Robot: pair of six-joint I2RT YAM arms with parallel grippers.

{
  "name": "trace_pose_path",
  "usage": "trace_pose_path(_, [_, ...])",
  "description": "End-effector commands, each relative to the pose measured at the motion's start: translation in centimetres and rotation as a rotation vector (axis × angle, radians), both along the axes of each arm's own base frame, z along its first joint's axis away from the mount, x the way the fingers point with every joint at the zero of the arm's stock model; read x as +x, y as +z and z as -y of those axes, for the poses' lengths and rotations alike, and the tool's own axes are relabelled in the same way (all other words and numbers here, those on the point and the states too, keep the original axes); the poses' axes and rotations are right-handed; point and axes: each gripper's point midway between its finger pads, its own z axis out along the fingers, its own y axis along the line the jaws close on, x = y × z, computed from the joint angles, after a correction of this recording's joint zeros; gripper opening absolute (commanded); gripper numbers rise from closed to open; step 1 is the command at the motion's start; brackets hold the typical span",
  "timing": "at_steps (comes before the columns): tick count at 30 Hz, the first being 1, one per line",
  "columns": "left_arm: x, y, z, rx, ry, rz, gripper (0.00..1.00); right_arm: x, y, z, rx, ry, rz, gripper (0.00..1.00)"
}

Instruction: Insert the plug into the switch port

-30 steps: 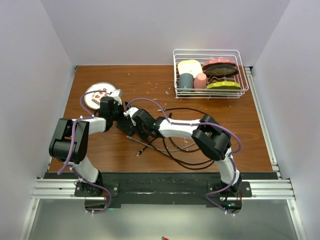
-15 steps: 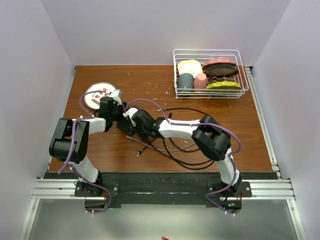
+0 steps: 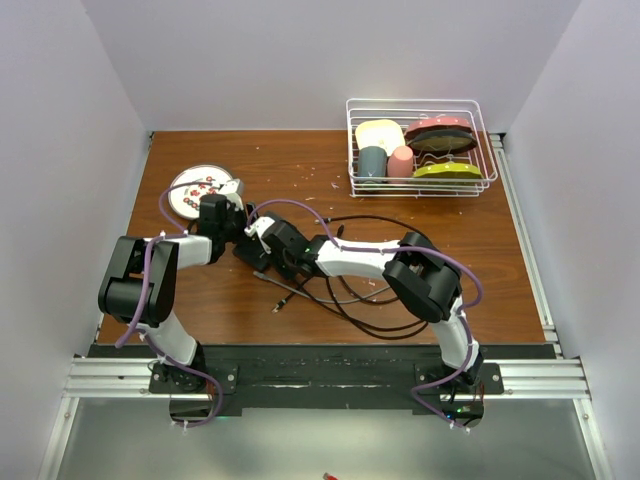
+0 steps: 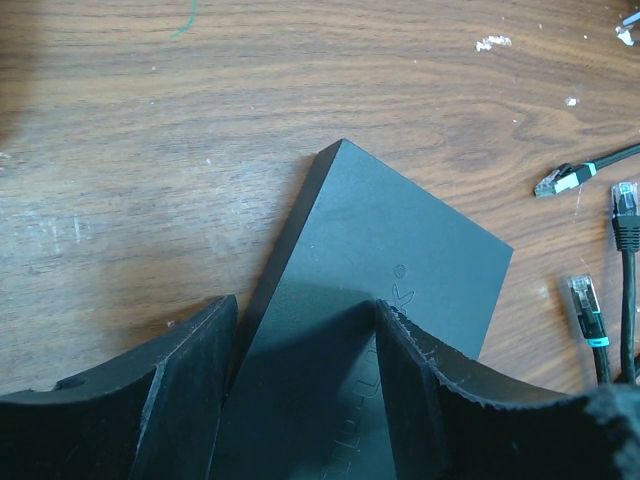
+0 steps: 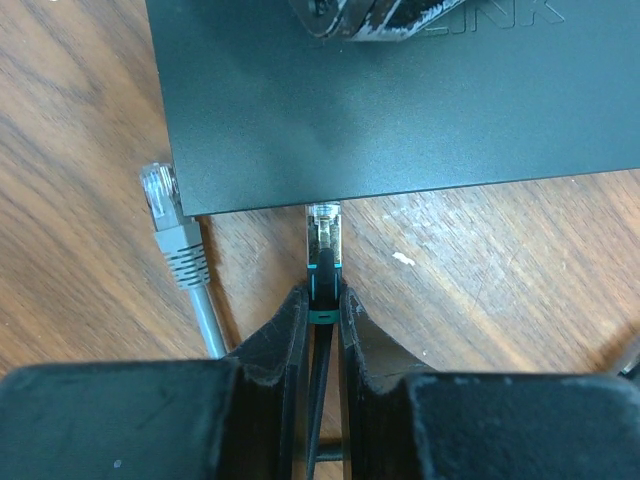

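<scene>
The switch (image 4: 400, 260) is a flat matte-black box lying on the wooden table; it also shows in the right wrist view (image 5: 380, 110) and in the top view (image 3: 249, 254). My left gripper (image 4: 305, 390) holds it, with one finger against its left edge and the other finger (image 4: 430, 390) lying on its top. My right gripper (image 5: 322, 320) is shut on the black boot of the plug (image 5: 323, 240). The plug's clear tip touches the switch's near edge. The sockets are hidden. In the top view both grippers, left (image 3: 236, 232) and right (image 3: 268, 250), meet at the switch.
A grey plug (image 5: 165, 215) on its cable lies just left of the held plug. Several loose black plugs (image 4: 585, 305) lie right of the switch. Black cables (image 3: 350, 295) loop across the table. A round white plate (image 3: 197, 190) is at the back left and a wire dish rack (image 3: 420, 150) at the back right.
My right gripper has crept a little to the left, toward the switch, with the plug in it. The left arm has not moved.
</scene>
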Motion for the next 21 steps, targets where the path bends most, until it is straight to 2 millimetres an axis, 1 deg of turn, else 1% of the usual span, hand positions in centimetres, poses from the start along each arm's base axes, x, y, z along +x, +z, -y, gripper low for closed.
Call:
trace_pose_path(1, [-0.8, -0.6, 0.9, -0.026, -0.034, -0.024, 0.61, -0.7, -2.4, 2.8, -0.148, 0.004, -0.033, 0.0])
trace_pose_path(7, [-0.8, -0.4, 0.9, -0.029, -0.038, -0.021, 0.61, -1.6, -3.2, 2.0, -0.146, 0.07, -0.079, 0.0])
trace_pose_path(12, [-0.7, -0.3, 1.0, -0.033, -0.043, -0.019, 0.61, -2.1, -3.3, 1.1, -0.135, 0.115, -0.12, 0.0])
trace_pose_path(14, [-0.7, -0.2, 1.0, -0.035, -0.04, -0.02, 0.61, -2.3, -2.9, 0.4, -0.118, 0.136, -0.135, 0.0])
trace_pose_path(15, [-0.7, -0.2, 1.0, -0.033, -0.041, -0.021, 0.61, -2.5, -2.9, 0.5, -0.124, 0.142, -0.147, 0.0])
trace_pose_path(19, [-0.7, 0.0, 1.1, -0.037, -0.045, -0.017, 0.61, -1.5, -2.3, 0.4, -0.116, 0.082, -0.114, 0.0])
trace_pose_path(21, [-0.8, 0.0, 1.1, -0.038, -0.047, -0.018, 0.61, -1.4, -2.1, 0.1, -0.104, 0.078, -0.112, 0.0])
